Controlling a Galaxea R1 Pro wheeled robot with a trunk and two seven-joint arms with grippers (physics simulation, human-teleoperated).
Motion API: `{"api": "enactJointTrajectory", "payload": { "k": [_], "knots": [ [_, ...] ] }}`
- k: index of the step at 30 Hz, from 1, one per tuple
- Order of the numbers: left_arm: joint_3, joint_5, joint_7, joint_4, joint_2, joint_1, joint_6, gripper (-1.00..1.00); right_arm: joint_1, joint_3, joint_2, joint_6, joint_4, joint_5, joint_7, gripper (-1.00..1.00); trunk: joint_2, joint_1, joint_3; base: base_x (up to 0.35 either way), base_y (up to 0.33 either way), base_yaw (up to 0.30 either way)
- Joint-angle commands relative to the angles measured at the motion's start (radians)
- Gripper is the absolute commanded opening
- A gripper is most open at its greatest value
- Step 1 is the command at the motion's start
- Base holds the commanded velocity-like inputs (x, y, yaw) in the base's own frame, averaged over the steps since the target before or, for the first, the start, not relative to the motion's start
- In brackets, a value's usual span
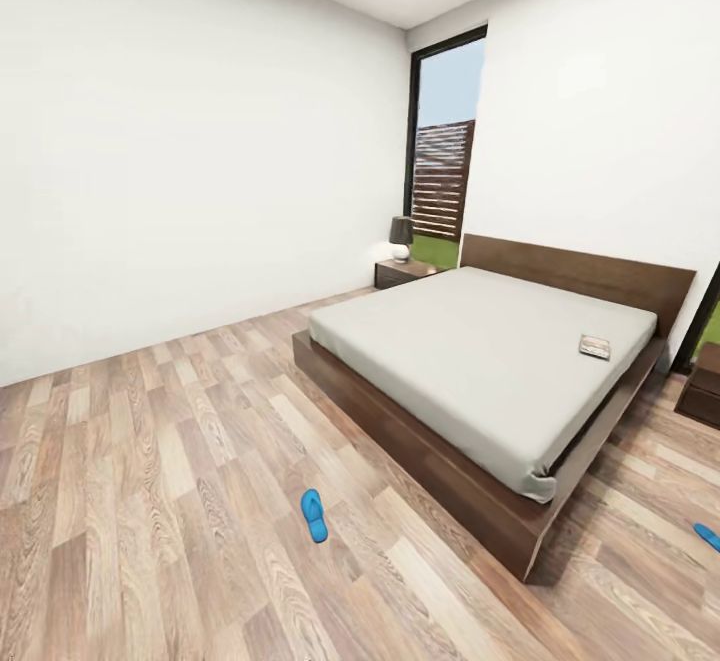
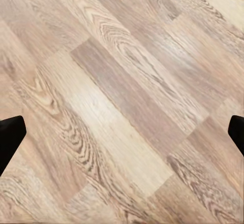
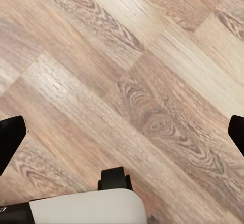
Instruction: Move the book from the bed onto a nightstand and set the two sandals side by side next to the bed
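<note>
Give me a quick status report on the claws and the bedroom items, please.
Both claws, left and right, open over bare floor. Book on bed. Sandals apart: one at bed's foot, other far side. Path clear.

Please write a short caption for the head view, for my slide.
Bedroom: book on the bed, two blue sandals apart on the floor.

A small table lamp (image 1: 401,237) with a dark shade and pale round base stood in the far corner, beside a tall black-framed window (image 1: 444,146). Through the glass, a slatted wooden fence (image 1: 443,181) rose above a strip of green grass (image 1: 436,250). White walls (image 1: 190,141) met a wood-plank floor (image 1: 150,501) of mixed brown tones.
</note>
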Motion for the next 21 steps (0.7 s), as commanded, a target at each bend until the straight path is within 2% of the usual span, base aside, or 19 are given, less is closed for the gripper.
{"api": "enactJointTrajectory", "payload": {
  "k": [1, 3, 5, 7, 11, 21],
  "knots": [
    [0.0, 0.023, 0.0, 0.002, 0.0, 0.0, -0.014, 1.0, 0.0, -0.002, 0.001, -0.001, 0.0, -0.001, 0.0, 1.0, -0.001, 0.0, -0.001, 0.0, 0.0, 0.291],
    [0.001, 0.09, 0.0, 0.004, 0.0, 0.0, -0.042, 1.0, 0.0, -0.002, 0.001, -0.001, 0.001, -0.001, -0.001, 1.0, -0.001, 0.0, -0.001, 0.0, 0.0, 0.29],
    [0.002, 0.123, 0.0, 0.004, 0.002, 0.0, -0.054, 1.0, 0.0, -0.002, 0.001, -0.001, 0.001, -0.001, -0.001, 1.0, -0.001, 0.0, -0.001, 0.0, 0.0, 0.29],
    [0.004, 0.192, 0.001, 0.005, 0.005, 0.0, -0.078, 1.0, 0.0, -0.002, 0.001, -0.001, 0.002, -0.001, -0.001, 1.0, -0.001, 0.0, -0.001, 0.0, 0.0, 0.29],
    [0.003, 0.212, 0.001, 0.018, 0.006, 0.0, -0.103, 1.0, 0.0, -0.002, 0.002, -0.001, 0.01, -0.001, -0.003, 1.0, -0.001, 0.0, -0.001, 0.0, 0.0, 0.29],
    [0.005, 0.222, 0.001, 0.037, 0.006, 0.0, -0.149, 1.0, 0.0, -0.002, 0.003, -0.001, 0.052, -0.001, -0.005, 1.0, -0.001, 0.0, -0.001, 0.0, 0.0, 0.283]
  ]
}}
